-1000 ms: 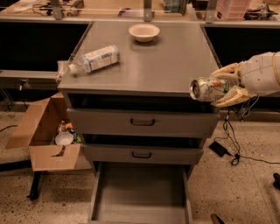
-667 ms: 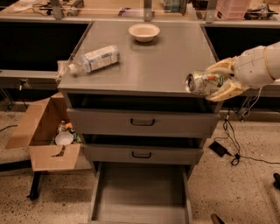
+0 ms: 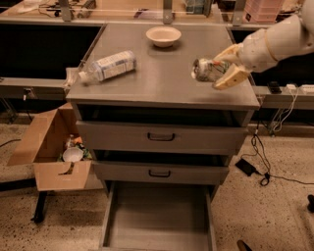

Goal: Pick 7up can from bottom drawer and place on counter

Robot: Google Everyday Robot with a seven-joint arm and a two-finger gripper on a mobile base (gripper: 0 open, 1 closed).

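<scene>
Smooth cream plastic tool (image 3: 217, 72), over matt metal counter (image 3: 162, 81) at right, grips shiny metal 7up can (image 3: 204, 70).

Three drawers (image 3: 157, 215), one can (image 3: 205, 70), one bottle (image 3: 110, 66), one bowl (image 3: 163, 36), one cardboard box (image 3: 46, 147), one hand (image 3: 219, 71) over the counter (image 3: 162, 86)

The floor (image 3: 279, 215) is pale speckled stone. A grey metal three-drawer cabinet (image 3: 157, 139) stands at centre. To its left, an open brown cardboard box (image 3: 46, 147) sits on the floor. To its right, black cables (image 3: 259, 147) and a black power adapter (image 3: 245, 166) lie on the floor. A light wooden bench (image 3: 122, 7) runs along the rear. Lighting is warm. The tool (image 3: 218, 72) hovers over the right side of the worktop (image 3: 157, 86), clamped on the 7up can (image 3: 205, 69).
</scene>
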